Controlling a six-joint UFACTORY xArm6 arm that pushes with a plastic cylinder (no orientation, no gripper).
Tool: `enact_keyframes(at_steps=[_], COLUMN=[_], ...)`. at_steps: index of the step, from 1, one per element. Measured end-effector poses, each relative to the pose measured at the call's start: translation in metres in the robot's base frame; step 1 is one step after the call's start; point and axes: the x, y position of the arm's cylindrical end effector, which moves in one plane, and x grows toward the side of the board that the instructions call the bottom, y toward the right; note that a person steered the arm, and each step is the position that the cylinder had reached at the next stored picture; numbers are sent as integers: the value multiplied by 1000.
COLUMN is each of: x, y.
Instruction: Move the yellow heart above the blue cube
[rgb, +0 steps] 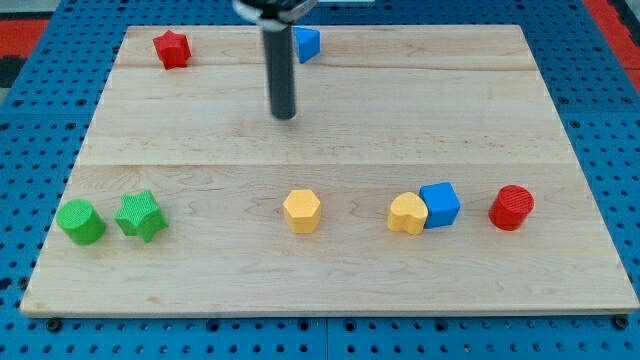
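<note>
The yellow heart (407, 213) lies low on the board, right of centre, touching the left side of the blue cube (440, 204). My tip (285, 115) is in the upper middle of the board, far up and to the left of both blocks, touching no block. The rod rises from it to the view's top edge.
A yellow hexagon (301, 211) lies left of the heart. A red cylinder (512, 207) is right of the blue cube. A green cylinder (80, 221) and green star (140, 215) sit at lower left. A red star (172, 48) and a blue block (306, 43) are at the top.
</note>
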Motion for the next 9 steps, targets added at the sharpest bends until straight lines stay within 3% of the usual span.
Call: enact_keyframes(at_steps=[2, 3, 4, 5, 8, 9], x=[154, 197, 190, 158, 53, 3], y=[11, 42, 118, 155, 167, 144])
